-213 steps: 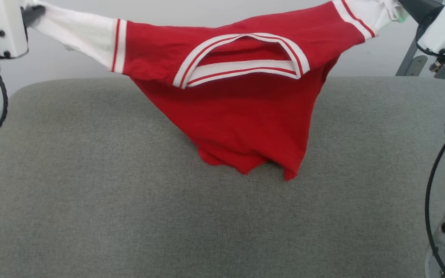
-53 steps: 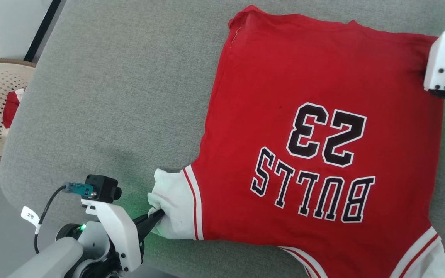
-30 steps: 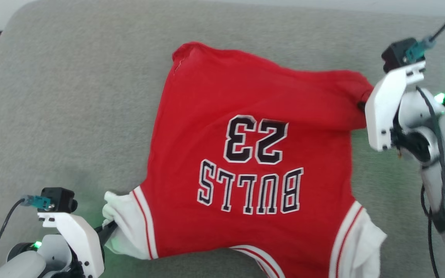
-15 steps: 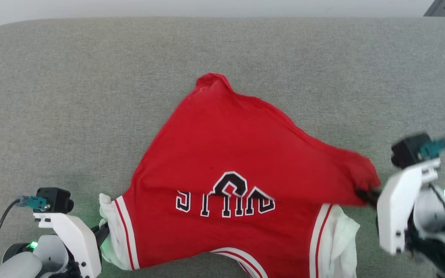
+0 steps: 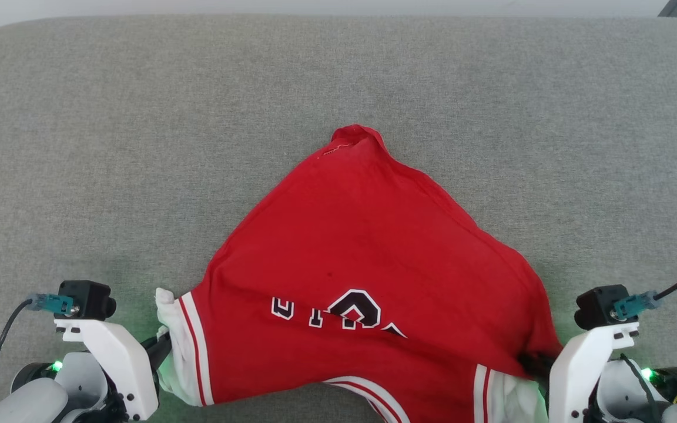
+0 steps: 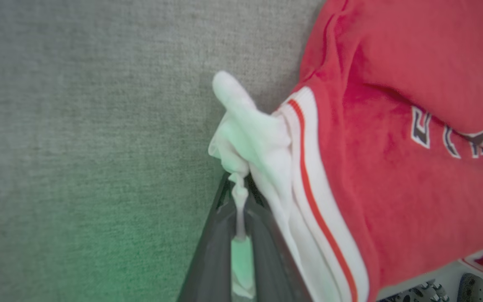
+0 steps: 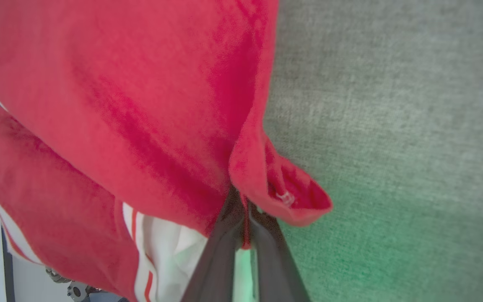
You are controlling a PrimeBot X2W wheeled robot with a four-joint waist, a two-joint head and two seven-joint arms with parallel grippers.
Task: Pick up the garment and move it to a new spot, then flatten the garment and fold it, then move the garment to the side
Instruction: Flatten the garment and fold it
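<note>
The garment (image 5: 368, 252) lay along the table's (image 5: 138, 147) near edge, stretched between left fingers (image 6: 216, 243) pinching its white sleeve (image 6: 258, 138) and right fingers (image 7: 218, 260) pinching a red hem corner (image 7: 283, 193), its free corner (image 5: 353, 138) pointing toward the far edge.

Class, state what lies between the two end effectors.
Head view: the red jersey spans it, left end effector pinching a white sleeve, right end effector a red corner.
</note>
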